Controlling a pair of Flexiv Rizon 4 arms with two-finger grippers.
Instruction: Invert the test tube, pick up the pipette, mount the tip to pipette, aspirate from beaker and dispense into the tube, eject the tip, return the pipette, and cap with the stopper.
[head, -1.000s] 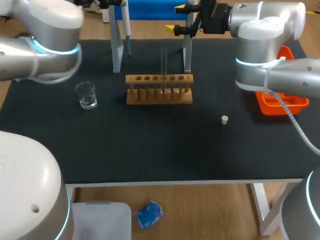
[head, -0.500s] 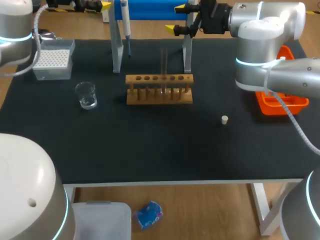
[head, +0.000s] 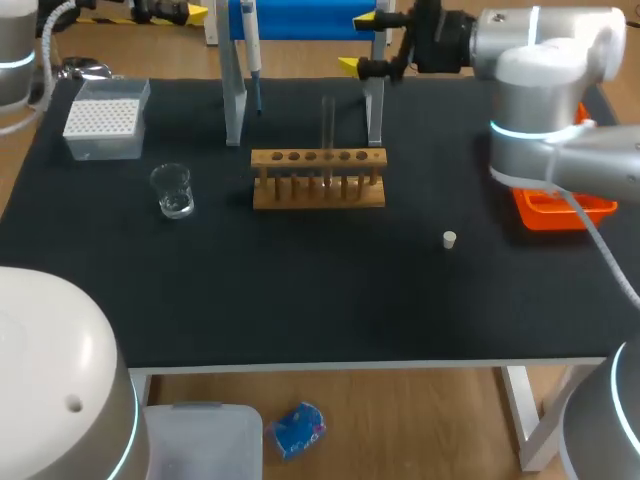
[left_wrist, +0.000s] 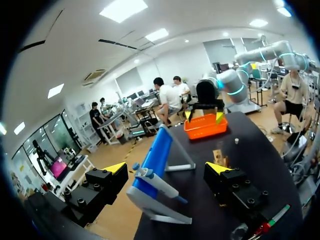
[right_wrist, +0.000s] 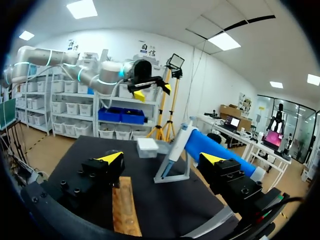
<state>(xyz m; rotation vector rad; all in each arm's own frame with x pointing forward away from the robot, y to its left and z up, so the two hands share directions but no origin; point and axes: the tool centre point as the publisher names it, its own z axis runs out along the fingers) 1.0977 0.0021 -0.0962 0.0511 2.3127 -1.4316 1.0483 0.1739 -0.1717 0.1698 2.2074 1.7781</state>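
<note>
Test tube (head: 327, 120), faint, in wooden rack (head: 300, 158)

Looking at pipetting gear around a wooden rack (head: 318, 190).
Seeing a clear test tube (head: 327, 125) standing upright in it, a glass beaker (head: 173, 190) sitting well to its left, a pipette (head: 251, 45) hanging point-down behind it, and a small white stopper (head: 450, 239) lying off its front right.
</note>
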